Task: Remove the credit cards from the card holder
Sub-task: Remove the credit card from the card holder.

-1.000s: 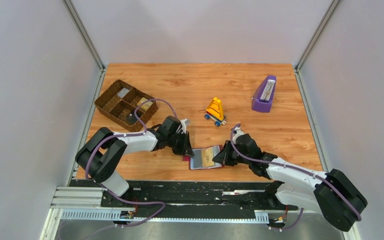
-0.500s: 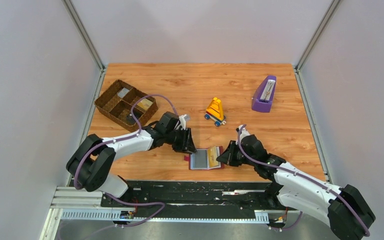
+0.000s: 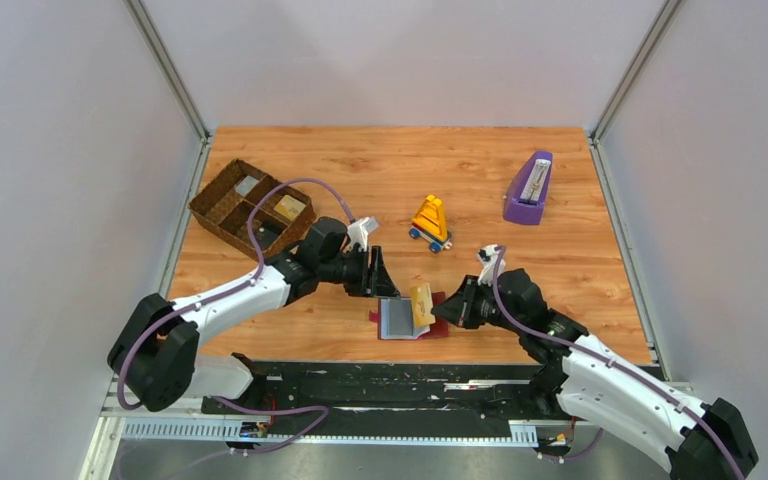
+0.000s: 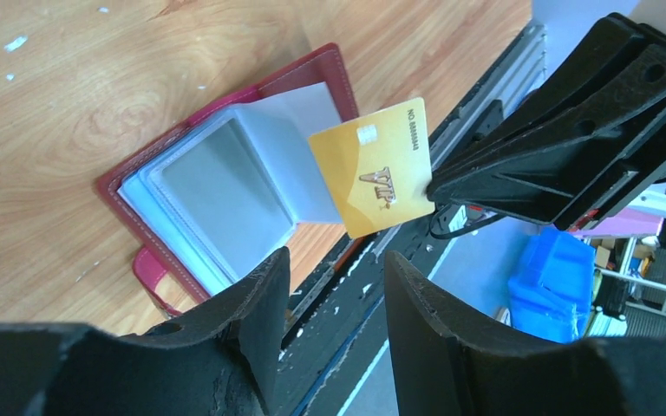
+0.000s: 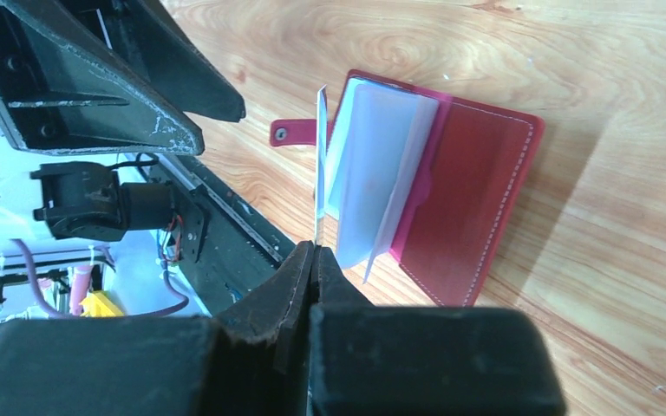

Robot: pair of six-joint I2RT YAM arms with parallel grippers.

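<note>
Top external view: one dark red leather booklet-like card holder [image 3: 400, 320] lies open on the wooden table [image 3: 360, 160] at 6 o'clock, by the near edge and between my two grippers. Its grey-blue plastic sleeves are fanned upward, and a small snap tab sticks out at its 9 o'clock side. The left wrist view shows the card holder [image 4: 217, 186] with white stitching along its red cover. The right wrist view shows the card holder [image 5: 468, 199] with one bare cover flat on the wood.

I count one flat plastic gold card [image 3: 421, 302] out of the sleeves. My right gripper [image 3: 450, 308] pinches it with jaws closed tight on its edge. On the gold card [image 4: 380, 166] the letters VIP can be read. From my right wrist the gold card [image 5: 320, 165] appears edge-on, rising from the right gripper [image 5: 312, 253].

My left gripper [image 3: 378, 275] hangs at 11 o'clock of the holder with jaws half open, holding nothing. The left gripper [image 4: 334, 273] frames the holder from above.

Also present:
- one brown wicker basket [image 3: 218, 185] at 10 o'clock
- one orange cone-shaped toy [image 3: 430, 222] at 12 o'clock
- one purple wedge-shaped stand [image 3: 528, 190] at 2 o'clock

A second ago the card lay flat in the open holder. My left jaws were then narrower, down at its 9 o'clock edge.
</note>
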